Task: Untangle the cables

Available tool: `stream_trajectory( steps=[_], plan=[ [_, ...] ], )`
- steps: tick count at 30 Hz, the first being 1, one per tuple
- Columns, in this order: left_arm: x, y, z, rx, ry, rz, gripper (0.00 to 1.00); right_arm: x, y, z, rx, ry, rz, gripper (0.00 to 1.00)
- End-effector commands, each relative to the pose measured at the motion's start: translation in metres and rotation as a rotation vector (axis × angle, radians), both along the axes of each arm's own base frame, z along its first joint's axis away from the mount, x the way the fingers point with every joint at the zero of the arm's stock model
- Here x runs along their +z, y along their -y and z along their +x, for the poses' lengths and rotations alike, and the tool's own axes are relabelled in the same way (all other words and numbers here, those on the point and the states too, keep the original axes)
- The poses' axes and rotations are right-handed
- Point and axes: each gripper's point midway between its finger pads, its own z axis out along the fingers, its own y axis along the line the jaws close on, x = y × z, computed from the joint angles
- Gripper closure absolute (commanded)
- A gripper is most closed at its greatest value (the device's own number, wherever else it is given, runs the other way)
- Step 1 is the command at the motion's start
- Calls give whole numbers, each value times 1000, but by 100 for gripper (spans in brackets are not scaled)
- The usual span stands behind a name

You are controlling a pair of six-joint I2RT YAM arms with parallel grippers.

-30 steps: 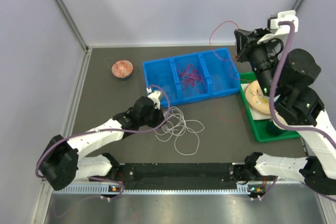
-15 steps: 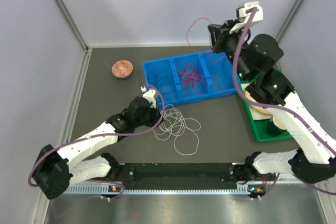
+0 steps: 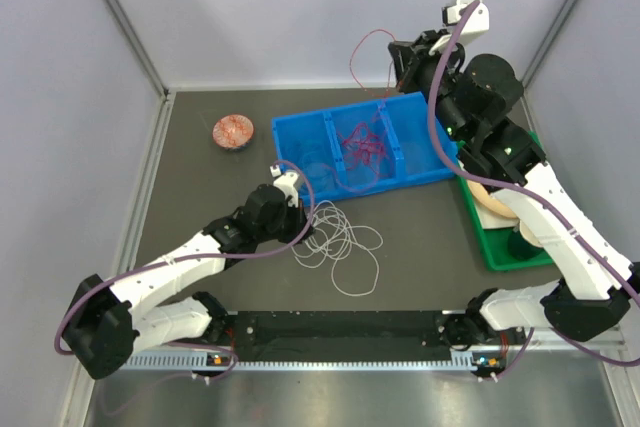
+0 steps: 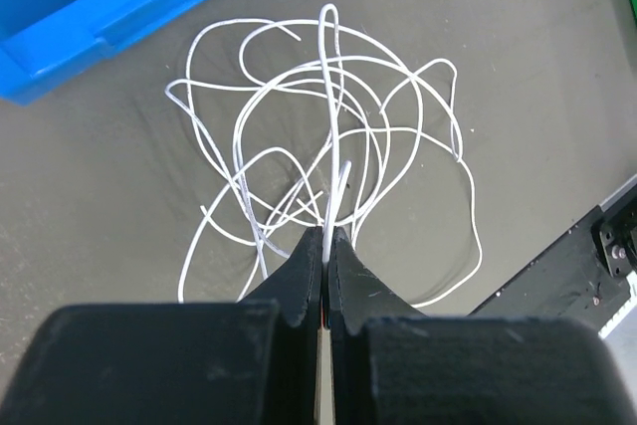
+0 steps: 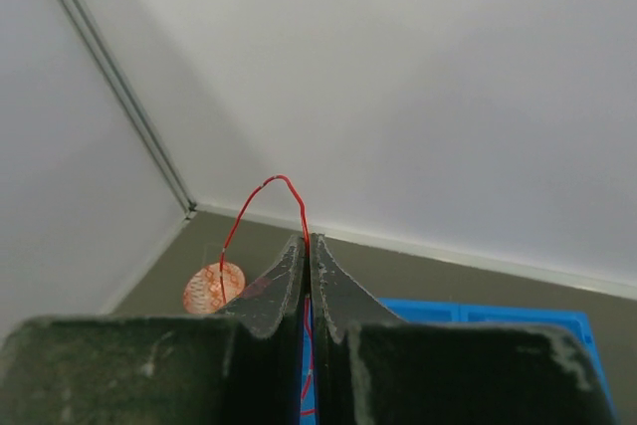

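Note:
A loose tangle of white cable (image 3: pixel 340 242) lies on the dark table in front of the blue bin; it fills the left wrist view (image 4: pixel 318 136). My left gripper (image 3: pixel 300 209) (image 4: pixel 326 236) is shut on a white strand at the tangle's left edge. My right gripper (image 3: pixel 400 59) (image 5: pixel 308 241) is raised above the bin's far right corner and shut on a thin red cable (image 3: pixel 362 52) (image 5: pixel 269 191) that arcs up and hangs down. More red cable (image 3: pixel 362 144) lies tangled in the bin's middle compartment.
The blue three-compartment bin (image 3: pixel 300 132) sits at centre back. A small round reddish bowl (image 3: pixel 233 131) lies at the back left and shows in the right wrist view (image 5: pixel 212 288). A green tray (image 3: pixel 495 247) with a tan disc stands at the right. Walls enclose the table.
My right arm has swung left from over the green tray to above the bin's far right corner, carrying the red cable. My left gripper has shifted slightly with the white strand.

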Motion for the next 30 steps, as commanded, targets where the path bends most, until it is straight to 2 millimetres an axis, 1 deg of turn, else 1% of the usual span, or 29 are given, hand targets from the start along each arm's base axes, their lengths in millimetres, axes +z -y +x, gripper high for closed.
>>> stream_trajectory(
  steps=[1, 3, 4, 5, 9, 10, 11, 14, 15, 17, 18, 20, 21, 22, 23, 24, 25, 27, 28, 30],
  plan=[
    [22, 6, 3, -20, 43, -51, 100, 21, -14, 4, 62, 68, 63, 100],
    [16, 4, -2, -26, 25, -43, 100, 18, -18, 8, 66, 60, 63, 100],
    [17, 4, -2, -27, 31, -46, 100, 14, -22, 13, 66, 54, 58, 100],
    [15, 2, -4, -25, 25, -40, 100, 14, -23, 15, 66, 55, 60, 100],
    [16, -1, -4, -16, 36, -36, 100, 9, -31, 29, 71, 55, 59, 100],
    [16, -1, -4, -14, 35, -35, 100, 8, -30, 32, 65, 53, 57, 100],
    [16, -2, -4, -11, 35, -32, 100, 1, -34, 37, 68, 42, 49, 100],
    [15, -3, -4, -9, 31, -27, 100, -6, -34, 47, 64, 28, 46, 100],
    [15, -3, -3, -6, 31, -29, 100, -12, -37, 51, 65, 14, 44, 100],
    [15, -3, -4, -7, 29, -29, 100, -14, -37, 54, 66, 9, 45, 100],
    [14, -3, -2, -3, 34, -24, 100, -19, -38, 56, 65, 0, 42, 100],
    [18, -3, 1, 2, 49, -20, 100, -22, -40, 59, 67, -3, 45, 100],
    [19, -2, 3, 2, 48, -18, 100, -29, -43, 63, 70, -12, 40, 100],
    [24, 0, 5, 1, 58, -26, 100, -32, -44, 66, 69, -15, 33, 100],
    [26, 1, 6, 0, 59, -29, 100, -29, -46, 68, 71, 8, 40, 100],
    [27, 2, 7, 5, 56, -33, 100, -31, -47, 71, 66, 12, 30, 100],
    [29, 3, 7, 4, 58, -39, 100, -39, -51, 78, 60, 4, 19, 100],
    [30, 4, 8, 3, 64, -39, 100, -37, -52, 84, 52, 13, 13, 100],
    [31, 4, 8, 1, 64, -42, 100, -45, -56, 91, 49, 0, 2, 100],
    [33, 4, 9, 1, 67, -41, 100, -43, -58, 95, 49, 3, 4, 100]
  ],
)
